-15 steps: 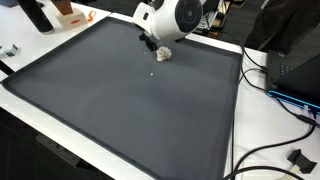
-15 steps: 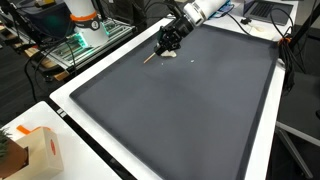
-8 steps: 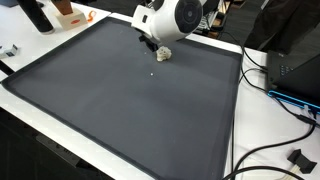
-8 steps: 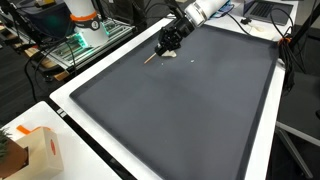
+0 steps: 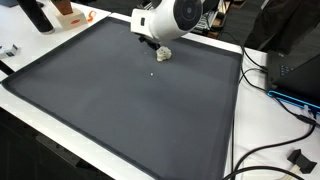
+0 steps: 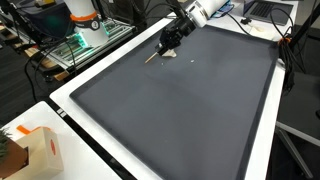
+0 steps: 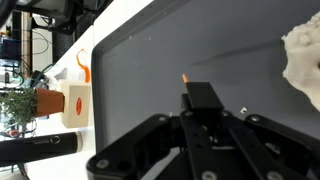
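Gripping a thin stick with an orange tip, the gripper is hovering low over the dark mat, its jaws closed on the stick. In an exterior view the stick is slanting down and away from the jaws; whether its tip is touching the mat I cannot tell. A pale crumpled wad is lying just beside the gripper, apart from the stick. Judging from this, a firm clamp and slow, low travel are serving best, with the tip steered wide of the wad. The mat is offering broad open room toward its middle. Its far edge and the white worktop rim are lying near the arm, with cables trailing beyond.
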Controlling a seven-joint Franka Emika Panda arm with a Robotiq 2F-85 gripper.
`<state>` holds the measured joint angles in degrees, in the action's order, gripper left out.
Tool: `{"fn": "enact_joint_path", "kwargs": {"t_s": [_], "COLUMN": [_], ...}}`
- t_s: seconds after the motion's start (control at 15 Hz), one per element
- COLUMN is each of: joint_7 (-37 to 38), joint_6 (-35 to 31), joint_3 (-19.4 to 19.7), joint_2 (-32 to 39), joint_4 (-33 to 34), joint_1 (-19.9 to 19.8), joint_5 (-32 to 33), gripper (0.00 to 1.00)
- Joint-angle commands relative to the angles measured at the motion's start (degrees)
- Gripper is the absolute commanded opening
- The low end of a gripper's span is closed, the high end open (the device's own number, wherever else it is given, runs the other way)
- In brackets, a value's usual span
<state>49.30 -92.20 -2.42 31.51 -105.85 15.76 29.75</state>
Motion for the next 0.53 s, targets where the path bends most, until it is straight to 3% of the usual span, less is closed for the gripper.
{"fn": "enact_joint_path", "kwargs": {"t_s": [0.0,0.47], "joint_7": [-6.74,-18.61], "joint_6": [0.88,0.44], "joint_3": [-0.52,-0.62], "joint_2": [-1.44,-3.53], "joint_4": [-0.26,-0.72], "joint_1": [-0.83,-2.52], "joint_5": [-2.03,-8.3], "gripper": [0.03,0.03]}}
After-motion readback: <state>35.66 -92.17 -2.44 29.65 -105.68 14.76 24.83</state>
